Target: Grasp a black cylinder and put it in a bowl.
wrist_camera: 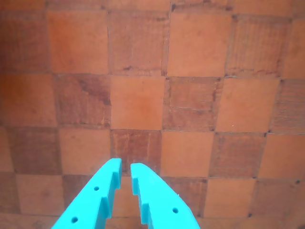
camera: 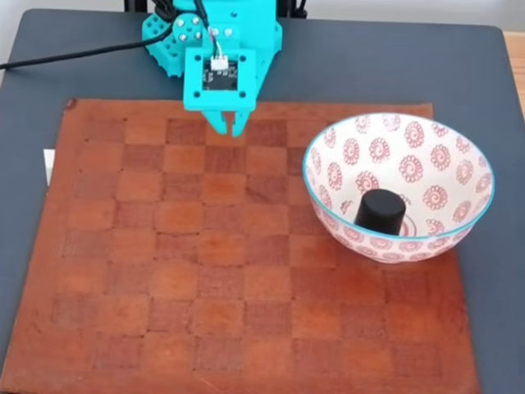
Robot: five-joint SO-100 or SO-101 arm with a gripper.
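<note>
In the fixed view the black cylinder (camera: 381, 212) stands upright inside the white bowl (camera: 459, 168) with red spirals and a teal rim, at the right side of the board. My teal gripper (camera: 230, 125) hangs over the board's far edge, well left of the bowl. In the wrist view its fingertips (wrist_camera: 126, 168) are nearly together, a narrow gap between them, with nothing held and bare brown squares beneath.
A brown wooden checkerboard (camera: 205, 271) covers most of the dark grey table (camera: 459, 66). A black cable (camera: 74, 54) runs from the arm's base to the left edge. A white scrap (camera: 47, 164) lies at the board's left side.
</note>
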